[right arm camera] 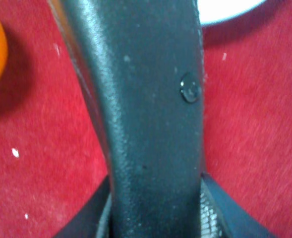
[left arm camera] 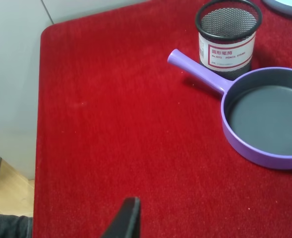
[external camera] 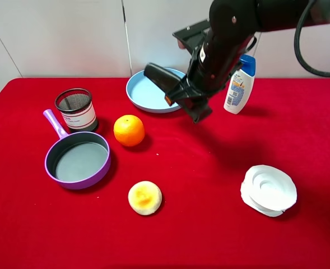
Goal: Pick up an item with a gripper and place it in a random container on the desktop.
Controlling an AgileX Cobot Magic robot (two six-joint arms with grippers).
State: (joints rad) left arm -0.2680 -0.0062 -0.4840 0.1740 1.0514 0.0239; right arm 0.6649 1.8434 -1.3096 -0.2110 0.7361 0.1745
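My right gripper (external camera: 185, 96) is shut on the black soft case (external camera: 159, 77) and holds it in the air, tilted. The case's free end reaches over the light-blue plate (external camera: 138, 92) at the back of the red desktop (external camera: 209, 235). In the right wrist view the case (right arm camera: 146, 124) fills the middle between the dark fingers (right arm camera: 86, 220), with the plate's rim (right arm camera: 227, 10) beyond it. Only one dark fingertip (left arm camera: 128, 218) of my left gripper shows, over bare red cloth near the table's left edge.
An orange (external camera: 129, 130) lies in front of the plate. A purple-handled pan (external camera: 78, 159) and a black mesh cup (external camera: 75, 109) stand at the left. A yellowish bun (external camera: 144, 197), a white crumpled object (external camera: 268, 189) and a shampoo bottle (external camera: 240, 84) are also on the cloth.
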